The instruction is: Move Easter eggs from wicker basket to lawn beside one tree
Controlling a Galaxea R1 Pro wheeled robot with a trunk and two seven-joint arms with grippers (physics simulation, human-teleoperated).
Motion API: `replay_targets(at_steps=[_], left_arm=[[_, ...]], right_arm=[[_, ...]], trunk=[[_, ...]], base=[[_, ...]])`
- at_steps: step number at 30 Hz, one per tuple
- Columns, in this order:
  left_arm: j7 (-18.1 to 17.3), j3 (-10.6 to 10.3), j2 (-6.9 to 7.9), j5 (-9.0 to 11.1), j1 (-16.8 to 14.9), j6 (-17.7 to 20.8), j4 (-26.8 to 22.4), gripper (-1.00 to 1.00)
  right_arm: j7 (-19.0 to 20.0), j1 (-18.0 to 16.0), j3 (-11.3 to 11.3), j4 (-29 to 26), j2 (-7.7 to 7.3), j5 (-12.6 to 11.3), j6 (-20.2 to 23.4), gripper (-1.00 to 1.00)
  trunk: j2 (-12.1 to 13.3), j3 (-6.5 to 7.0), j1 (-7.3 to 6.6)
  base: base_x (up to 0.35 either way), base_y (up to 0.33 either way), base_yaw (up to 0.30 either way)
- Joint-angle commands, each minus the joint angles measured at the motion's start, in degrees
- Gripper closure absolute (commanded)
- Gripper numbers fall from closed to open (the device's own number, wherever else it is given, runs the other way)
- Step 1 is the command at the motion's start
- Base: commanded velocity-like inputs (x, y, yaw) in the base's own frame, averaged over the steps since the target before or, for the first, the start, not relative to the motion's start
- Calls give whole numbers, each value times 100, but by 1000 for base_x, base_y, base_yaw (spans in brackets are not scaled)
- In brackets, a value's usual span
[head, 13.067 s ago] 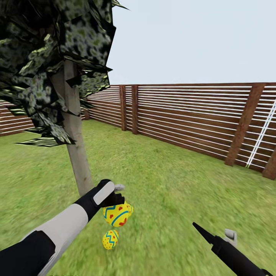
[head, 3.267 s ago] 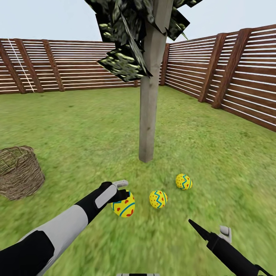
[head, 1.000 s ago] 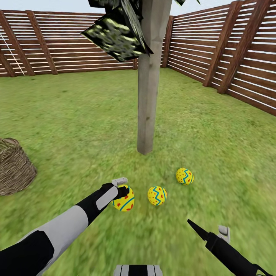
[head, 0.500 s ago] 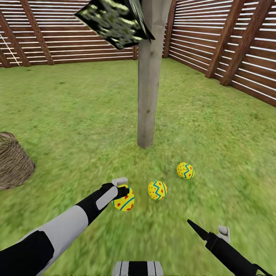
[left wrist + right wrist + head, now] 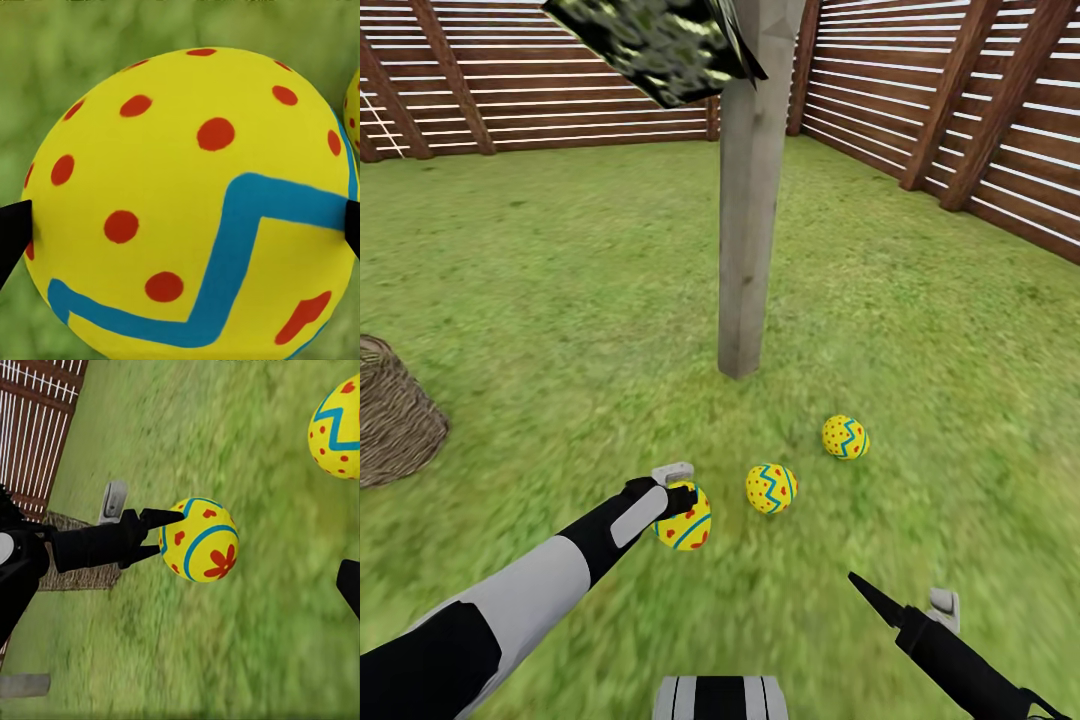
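Pinching the third egg (image 5: 685, 517) between its two dark fingertips (image 5: 166, 517), my left gripper (image 5: 678, 497) holds it low over the lawn (image 5: 560, 300); through the left wrist camera the egg (image 5: 191, 199) sits squarely between the tips, which press on it from either side. My right gripper (image 5: 863, 587) hangs nearer to me, off to the right of that hold, with one pointed dark finger showing; I cannot tell whether its fingers are spread or together. Just past the left fingertips, to their right, a second egg (image 5: 771, 488) lies on the grass, and a little farther right and beyond it lies another egg (image 5: 845, 437). Behind both stands the tree (image 5: 748, 200), its pale trunk rising straight from the lawn. Well off to the left of the left gripper sits the wicker basket (image 5: 390, 415). The slatted fence (image 5: 960, 110) closes the far side.
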Motion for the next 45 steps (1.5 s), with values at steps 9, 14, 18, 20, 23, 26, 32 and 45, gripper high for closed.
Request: replay_targets(at_steps=[9,14,18,20,23,26,32,45], left_arm=[[31,-29,3,37,-6,3,-4,100],[33,-29,3,37,-3,3,-3,100],[33,-29,3,37,-5,3,-1,100],[32,-29,3,37,-6,3,1,100],[35,-29,2,37,-6,1,-4,100],[32,-29,3,37,-6,-22,-11,100],[26,-31,3,37,-5,-130,-15,100],[22,-142,3,37,-2,-268,-22,100]], right_arm=[[3,0,-8,-5,3,-21,34,-100],[3,0,-6,-5,3,-21,34,-100],[3,0,-4,-5,3,-21,34,-100],[3,0,-5,-5,3,-21,34,-100],[3,0,-1,-5,3,-21,34,-100],[3,0,-4,-5,3,-21,34,-100],[3,0,-8,-5,3,-21,34,-100],[12,0,-25,-5,-1,-21,34,-100]], trunk=[[-2,-3,-1],[-2,-3,-1],[-2,-3,-1],[-2,-3,-1],[-2,-3,-1],[-2,-3,-1],[-10,-136,15],[-16,-247,28]], base=[[113,0,0],[174,0,0],[158,0,0],[62,0,0],[21,0,0],[6,0,0],[1,0,0],[0,0,0]])
